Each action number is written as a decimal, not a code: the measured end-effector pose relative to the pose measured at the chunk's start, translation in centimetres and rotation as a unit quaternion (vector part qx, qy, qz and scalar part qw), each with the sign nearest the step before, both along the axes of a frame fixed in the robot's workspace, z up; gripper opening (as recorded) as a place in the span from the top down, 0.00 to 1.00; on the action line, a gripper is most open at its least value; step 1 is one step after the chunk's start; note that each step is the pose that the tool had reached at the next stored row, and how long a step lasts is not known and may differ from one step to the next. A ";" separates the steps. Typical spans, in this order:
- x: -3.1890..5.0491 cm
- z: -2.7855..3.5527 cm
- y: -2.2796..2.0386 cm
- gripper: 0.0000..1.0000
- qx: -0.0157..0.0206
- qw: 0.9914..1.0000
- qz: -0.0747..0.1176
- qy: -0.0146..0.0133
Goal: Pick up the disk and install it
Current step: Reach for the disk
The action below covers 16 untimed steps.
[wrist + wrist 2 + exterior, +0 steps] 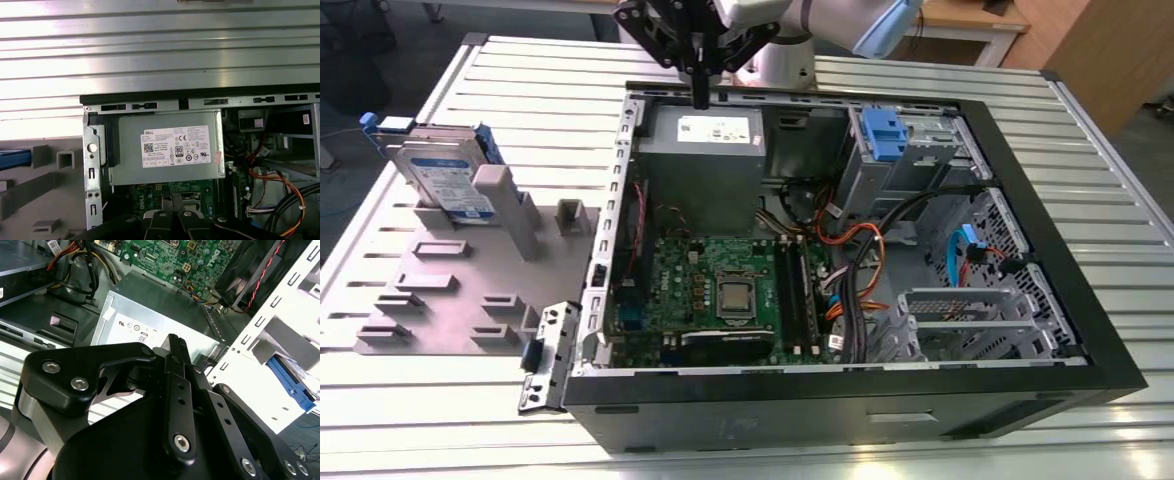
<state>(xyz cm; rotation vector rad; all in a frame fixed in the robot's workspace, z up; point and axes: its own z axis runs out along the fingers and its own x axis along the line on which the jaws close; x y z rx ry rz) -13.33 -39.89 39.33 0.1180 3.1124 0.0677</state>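
The disk [444, 178], silver-grey with a white-and-blue label and blue rails, stands on edge in a slot of the grey holder [454, 290] on the exterior view's left, outside the computer case. My gripper [702, 98] hangs above the case's back rim, over the grey power-supply box [700, 150], well away from the disk. Its black fingers [176, 347] are pressed together with nothing between them. A blue edge [12, 159] by the holder shows in the first wrist view.
The open black computer case [1107, 330] lies on the slatted metal table [520, 90], with motherboard [720, 290], cables and a blue-fronted unit [883, 135] in the drive cage. A metal bracket [547, 355] lies beside the case's front corner.
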 end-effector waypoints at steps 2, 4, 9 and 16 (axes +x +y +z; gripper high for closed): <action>-0.13 0.00 0.00 0.89 0.000 1.000 0.000 0.000; -0.28 0.00 0.00 0.89 0.000 1.000 0.000 0.000; -0.63 0.00 0.00 0.89 0.000 1.000 0.000 0.000; -1.06 0.00 0.00 0.89 0.000 1.000 0.000 0.000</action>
